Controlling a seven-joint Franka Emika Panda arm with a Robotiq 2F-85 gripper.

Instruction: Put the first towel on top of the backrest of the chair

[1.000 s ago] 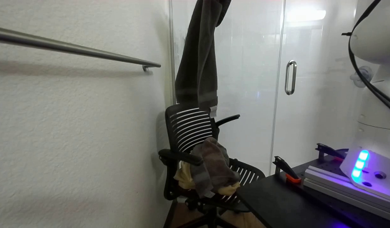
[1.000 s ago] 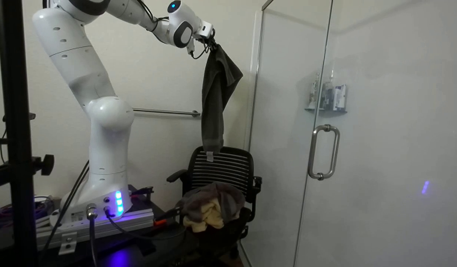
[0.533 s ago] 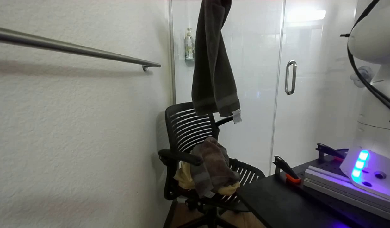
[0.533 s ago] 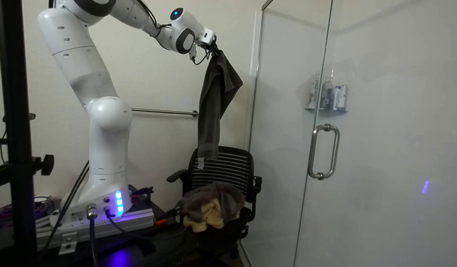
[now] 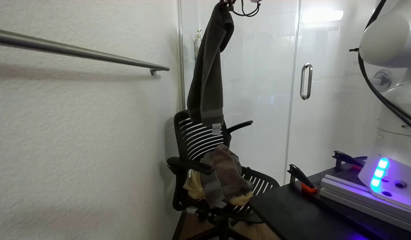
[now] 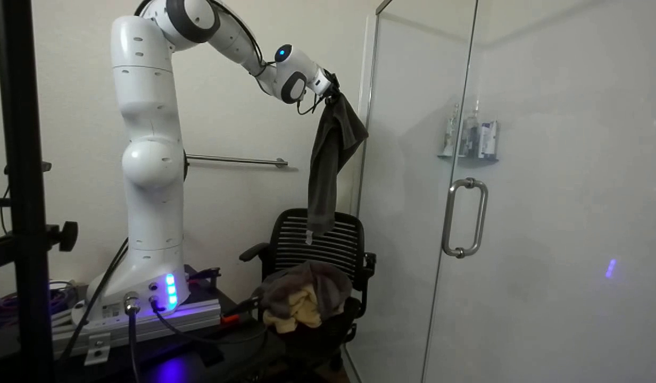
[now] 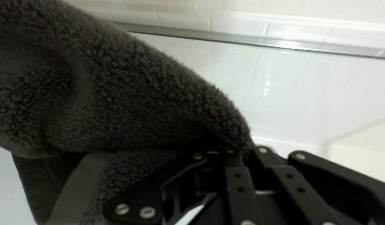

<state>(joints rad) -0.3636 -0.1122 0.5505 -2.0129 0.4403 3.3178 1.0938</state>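
The tool (image 7: 248,154) is closed, its jaws drawn together on the upper end of the long charcoal-grey towel (image 6: 326,170). From there the towel hangs in a narrow, folded drape, with a pale label (image 5: 216,129) at its lower edge. In both exterior views its lower end covers part of the backrest (image 6: 343,234) of the black office chair (image 5: 185,163); whether cloth and backrest touch is unclear. The wrist view shows the towel's thick pile close up, and a smoother band (image 7: 80,184) crossing it.

On the chair's seat (image 5: 263,180) lies a rumpled brown-grey towel (image 5: 228,173), bunched with a yellow cloth (image 6: 306,308). The white robot arm (image 6: 153,162) rises from a base (image 6: 141,274) where a strip of lights (image 6: 171,291) glows blue. A black desk (image 5: 275,210) carries the base, with black clamps (image 5: 299,175) near it. A metal towel rail (image 5: 75,50) runs along the pale, textured wall (image 5: 92,150). Beside the chair stands a glass shower enclosure (image 6: 405,239) with a looped metal handle (image 6: 482,221), and bottles (image 6: 487,141) show behind the glass. In an exterior view a black post (image 6: 24,186) rises in the foreground, a knob (image 6: 68,236) sticking out from its side.
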